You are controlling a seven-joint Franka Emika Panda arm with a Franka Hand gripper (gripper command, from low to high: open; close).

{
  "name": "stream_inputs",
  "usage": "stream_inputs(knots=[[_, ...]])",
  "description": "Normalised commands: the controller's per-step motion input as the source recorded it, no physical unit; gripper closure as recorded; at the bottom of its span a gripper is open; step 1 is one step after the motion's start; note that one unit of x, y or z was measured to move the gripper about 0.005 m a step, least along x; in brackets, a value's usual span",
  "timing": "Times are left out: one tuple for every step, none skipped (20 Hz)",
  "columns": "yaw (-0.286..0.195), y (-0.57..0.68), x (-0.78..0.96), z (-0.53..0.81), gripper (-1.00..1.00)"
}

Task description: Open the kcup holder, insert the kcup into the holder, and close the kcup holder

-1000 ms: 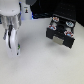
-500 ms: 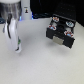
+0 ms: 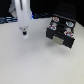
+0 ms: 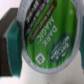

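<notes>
The kcup [image 4: 46, 36] fills the wrist view, its bright green lid with white lettering facing the camera. Teal pads [image 4: 11, 36] press against its rim on both sides, so my gripper [image 4: 45, 37] is shut on it. In the exterior view my gripper [image 3: 23, 34] hangs from the white arm just above the table at the exterior view's left, and the kcup is too small to make out there. The kcup holder [image 3: 60, 33], a black box with a pale handle on its front, stands apart from it at the exterior view's right. Whether its drawer is open is too blurred to tell.
Pods with multicoloured lids [image 3: 59, 21] sit on the upper part of the black box. The pale table [image 3: 40, 62] stretches between my gripper and the box. A dark backdrop with blue edges [image 3: 7, 19] runs along the far side.
The arm has shifted toward the exterior view's right, closer to the black box. The box has not moved.
</notes>
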Motion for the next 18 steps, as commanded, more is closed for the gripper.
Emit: stream_inputs(knots=[[0.013, 0.73, 0.02, 0.44, 1.00], [0.007, 0.75, 0.03, 0.42, 1.00], [0.003, 0.77, 0.06, 0.45, 1.00], [0.003, 0.76, 0.07, 0.36, 1.00], [0.002, 0.76, 0.05, 0.39, 1.00], [0.002, 0.75, 0.06, 0.38, 1.00], [0.003, 0.76, 0.05, 0.32, 1.00], [0.003, 0.77, 0.04, 0.31, 1.00], [0.002, 0.77, 0.03, 0.29, 1.00], [0.002, 0.77, 0.03, 0.28, 1.00], [0.003, 0.76, 0.02, 0.26, 1.00], [0.004, 0.75, 0.02, 0.24, 1.00], [0.003, 0.74, 0.02, 0.20, 1.00], [0.006, 0.73, 0.01, 0.18, 1.00], [0.008, 0.74, -0.01, 0.14, 1.00], [0.009, 0.74, 0.00, 0.14, 1.00], [0.011, 0.73, 0.00, 0.11, 1.00], [0.013, 0.73, 0.01, 0.11, 1.00]])
